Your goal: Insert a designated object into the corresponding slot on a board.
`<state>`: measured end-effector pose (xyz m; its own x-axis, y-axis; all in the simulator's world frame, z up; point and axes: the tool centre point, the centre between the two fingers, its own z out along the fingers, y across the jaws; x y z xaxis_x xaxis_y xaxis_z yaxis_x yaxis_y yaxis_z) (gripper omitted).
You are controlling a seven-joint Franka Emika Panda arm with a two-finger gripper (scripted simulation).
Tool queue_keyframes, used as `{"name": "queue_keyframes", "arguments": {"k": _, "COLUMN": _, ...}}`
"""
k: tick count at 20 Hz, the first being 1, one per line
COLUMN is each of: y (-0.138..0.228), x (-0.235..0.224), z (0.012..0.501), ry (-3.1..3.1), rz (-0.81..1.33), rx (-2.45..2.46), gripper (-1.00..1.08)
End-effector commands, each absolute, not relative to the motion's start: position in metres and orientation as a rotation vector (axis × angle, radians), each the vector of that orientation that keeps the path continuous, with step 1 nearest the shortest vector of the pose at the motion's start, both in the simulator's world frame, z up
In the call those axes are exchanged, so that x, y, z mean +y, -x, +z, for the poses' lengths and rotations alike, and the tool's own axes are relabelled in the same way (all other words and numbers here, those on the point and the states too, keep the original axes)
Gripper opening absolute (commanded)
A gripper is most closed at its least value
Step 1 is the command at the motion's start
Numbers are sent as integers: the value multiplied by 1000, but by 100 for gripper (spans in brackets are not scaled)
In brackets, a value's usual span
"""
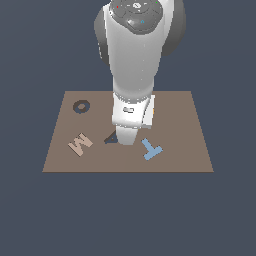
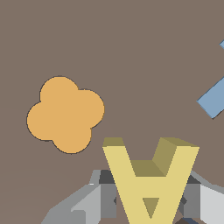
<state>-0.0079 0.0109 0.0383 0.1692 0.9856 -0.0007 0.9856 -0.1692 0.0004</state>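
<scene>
In the wrist view the pale-yellow A-shaped block (image 2: 151, 183) sits between two grey fingers (image 2: 98, 199), so my gripper (image 2: 148, 199) is shut on it above the brown board (image 2: 131, 52). In the exterior view the arm's white hand (image 1: 129, 125) hangs over the middle of the board (image 1: 185, 150) and hides the block. A corner of the dark A-shaped slot (image 1: 111, 138) shows just to the exterior view's left of the hand's lower end.
A dark ring-shaped O recess (image 1: 81, 106) lies at the board's back left. A tan M-shaped piece (image 1: 80, 144) and a blue T-shaped piece (image 1: 151, 149) (image 2: 214, 100) flank the hand. An orange clover shape (image 2: 65, 114) lies flat in the board.
</scene>
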Motion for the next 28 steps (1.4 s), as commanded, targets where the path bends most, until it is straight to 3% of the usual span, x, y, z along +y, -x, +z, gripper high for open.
{"name": "queue_keyframes", "arguments": {"k": 1, "y": 3, "x": 1, "z": 39, "ry": -2314, "rz": 0, "rx": 2123, "gripper": -100}}
{"name": "queue_keyframes", "arguments": {"k": 13, "y": -25, "x": -35, "z": 40, "ry": -1922, "rz": -1, "rx": 2484, "gripper": -100}}
{"name": "queue_keyframes", "arguments": {"k": 28, "y": -46, "x": -49, "z": 40, "ry": -1675, "rz": -1, "rx": 2657, "gripper": -100}}
